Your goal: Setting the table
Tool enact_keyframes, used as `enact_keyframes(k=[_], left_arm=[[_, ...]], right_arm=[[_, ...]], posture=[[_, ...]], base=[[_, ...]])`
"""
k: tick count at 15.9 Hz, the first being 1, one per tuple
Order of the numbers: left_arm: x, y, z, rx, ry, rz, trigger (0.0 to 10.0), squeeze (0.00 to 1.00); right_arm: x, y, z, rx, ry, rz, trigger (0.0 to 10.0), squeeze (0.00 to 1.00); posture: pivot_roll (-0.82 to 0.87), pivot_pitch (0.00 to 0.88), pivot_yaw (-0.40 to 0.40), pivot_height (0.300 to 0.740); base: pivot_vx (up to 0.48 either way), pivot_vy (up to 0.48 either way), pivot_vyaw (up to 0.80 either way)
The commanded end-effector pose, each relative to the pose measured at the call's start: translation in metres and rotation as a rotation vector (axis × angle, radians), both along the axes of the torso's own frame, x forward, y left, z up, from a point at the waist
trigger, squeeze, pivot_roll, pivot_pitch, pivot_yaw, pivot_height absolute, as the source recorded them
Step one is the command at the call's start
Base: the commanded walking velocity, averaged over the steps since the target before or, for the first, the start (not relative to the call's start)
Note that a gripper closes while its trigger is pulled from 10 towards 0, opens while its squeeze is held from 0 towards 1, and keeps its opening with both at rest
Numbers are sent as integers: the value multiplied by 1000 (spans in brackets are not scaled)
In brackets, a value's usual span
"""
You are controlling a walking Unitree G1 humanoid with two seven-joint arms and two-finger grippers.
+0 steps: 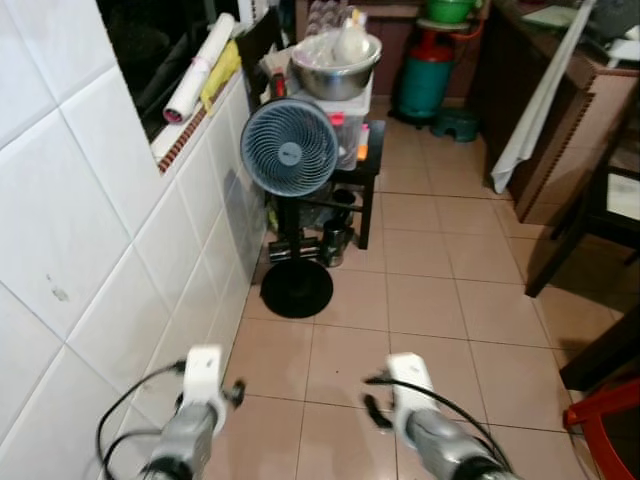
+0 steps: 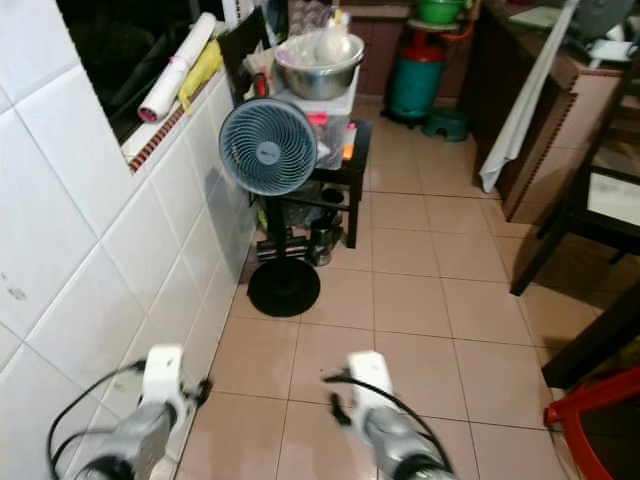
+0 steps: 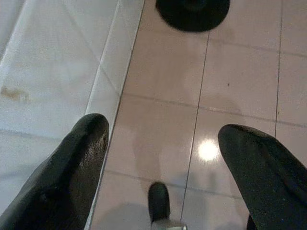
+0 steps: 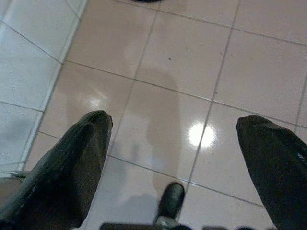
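My left gripper (image 3: 163,127) is open over the pink floor tiles, close to the white tiled wall (image 3: 57,72), with nothing between its fingers. My right gripper (image 4: 173,120) is open too, above bare floor tiles, and holds nothing. Both silver arms reach forward low at the bottom of the head views, the left arm (image 1: 195,410) near the wall and the right arm (image 1: 425,415) beside it. A metal bowl (image 1: 335,65) holding a pale bag stands on a plastic box at the far end. Part of a dark table (image 1: 612,195) shows at the right edge.
A grey standing fan (image 1: 290,148) on a black round base (image 1: 296,288) stands ahead by the wall, in front of a small black stand (image 1: 365,165). A green gas cylinder (image 1: 425,80) is at the back. A red chair (image 1: 605,420) is at my right. Open floor runs down the middle.
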State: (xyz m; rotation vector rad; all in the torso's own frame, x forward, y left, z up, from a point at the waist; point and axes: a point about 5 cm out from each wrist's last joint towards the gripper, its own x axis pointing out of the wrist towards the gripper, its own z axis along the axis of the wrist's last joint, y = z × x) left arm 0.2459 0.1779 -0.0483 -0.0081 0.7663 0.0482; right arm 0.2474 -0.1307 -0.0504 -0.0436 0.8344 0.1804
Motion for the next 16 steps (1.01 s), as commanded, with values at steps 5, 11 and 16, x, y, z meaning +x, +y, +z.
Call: enact_keyframes(k=[5,11,16], left_arm=[[27,1,27,49,-222,-107,10000,0],[25,16,53,9,-493,-147,10000,0],[-12,24,90,17,-692,-126,10000,0]], right_arm=[[32,-13,27,58,-169,-43,10000,0],[49,-29,60,117,-443,65,10000,0],[28,-47,100,192,-654,102,10000,0]], posture=[[49,0,38,740],[67,0,24,740],[57,0,17,740]], base=[[0,0,0],[0,0,0],[0,0,0]])
